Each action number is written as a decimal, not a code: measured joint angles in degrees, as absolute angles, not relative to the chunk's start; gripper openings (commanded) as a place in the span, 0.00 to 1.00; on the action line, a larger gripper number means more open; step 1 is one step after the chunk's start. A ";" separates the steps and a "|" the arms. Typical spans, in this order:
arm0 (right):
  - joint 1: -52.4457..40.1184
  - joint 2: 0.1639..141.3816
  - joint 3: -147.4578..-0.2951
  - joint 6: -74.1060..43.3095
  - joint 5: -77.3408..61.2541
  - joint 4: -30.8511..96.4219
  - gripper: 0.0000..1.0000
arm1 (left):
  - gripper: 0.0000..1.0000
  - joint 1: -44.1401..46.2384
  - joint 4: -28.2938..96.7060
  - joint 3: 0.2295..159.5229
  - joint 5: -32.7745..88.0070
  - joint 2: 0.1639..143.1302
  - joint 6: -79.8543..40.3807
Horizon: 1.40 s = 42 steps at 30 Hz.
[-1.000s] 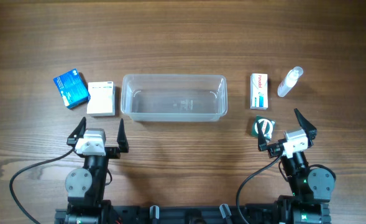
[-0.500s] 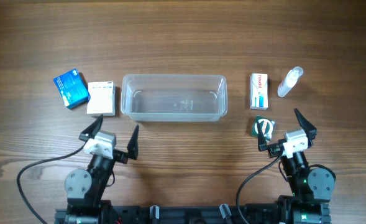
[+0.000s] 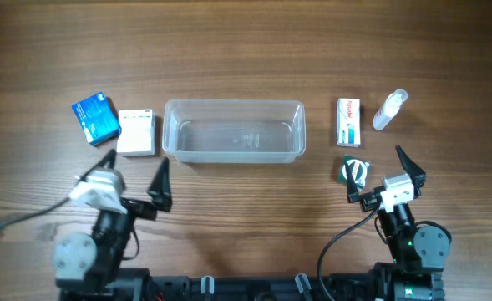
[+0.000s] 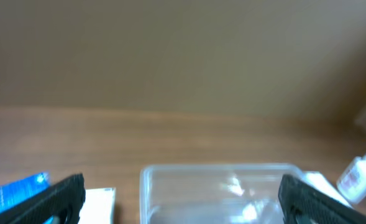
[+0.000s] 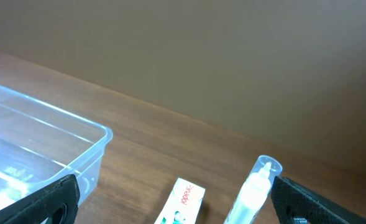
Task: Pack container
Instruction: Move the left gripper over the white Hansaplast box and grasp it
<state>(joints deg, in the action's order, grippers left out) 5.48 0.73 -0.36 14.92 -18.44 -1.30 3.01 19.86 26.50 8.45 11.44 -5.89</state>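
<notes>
The clear plastic container (image 3: 233, 131) stands empty at the table's middle; it also shows in the left wrist view (image 4: 220, 193) and the right wrist view (image 5: 40, 155). A blue box (image 3: 94, 119) and a white box (image 3: 136, 133) lie to its left. A white and green box (image 3: 348, 122), a small clear bottle (image 3: 388, 109) and a small green round item (image 3: 352, 170) lie to its right. My left gripper (image 3: 132, 176) is open and empty, in front of the white box. My right gripper (image 3: 384, 172) is open and empty, next to the green item.
Black cables run from both grippers back beside the arms. The wood table (image 3: 246, 50) stretches behind the container.
My left arm has risen. Its gripper stays open. The right arm has not moved.
</notes>
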 measured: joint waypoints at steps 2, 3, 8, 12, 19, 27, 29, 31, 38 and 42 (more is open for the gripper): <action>5.48 0.78 -0.36 14.92 -18.44 -1.28 1.00 | 1.00 3.01 28.01 38.70 4.75 23.14 -4.97; 5.48 0.82 -0.36 14.92 -18.44 -1.41 1.00 | 1.00 2.98 29.41 41.06 3.75 25.89 -4.29; 5.48 0.84 -0.36 14.92 -18.41 -1.32 1.00 | 1.00 2.04 53.82 70.63 -3.44 56.23 0.05; 5.48 0.84 -0.36 14.92 -18.41 -1.30 1.00 | 1.00 -1.89 67.51 86.74 -2.46 74.52 1.10; 5.48 0.84 -0.36 14.92 -18.44 -1.30 1.00 | 1.00 -8.93 71.16 91.05 3.14 91.88 1.45; 5.48 0.84 -0.36 14.92 -18.44 -1.30 1.00 | 1.00 -9.45 71.64 91.02 5.15 97.47 1.45; 5.48 0.84 -0.36 14.92 -18.44 -1.30 1.00 | 1.00 -9.45 71.64 91.05 5.58 97.95 1.45; 5.48 0.84 -0.36 14.92 -18.44 -1.30 1.00 | 1.00 -9.45 71.59 91.05 5.91 98.59 1.45; 5.48 0.84 -0.36 14.92 -18.44 -1.30 1.00 | 1.00 -9.45 63.57 87.57 5.96 99.29 1.87; 5.48 0.84 -0.36 14.92 -18.44 -1.32 1.00 | 1.00 -9.45 56.53 81.41 6.13 99.55 3.40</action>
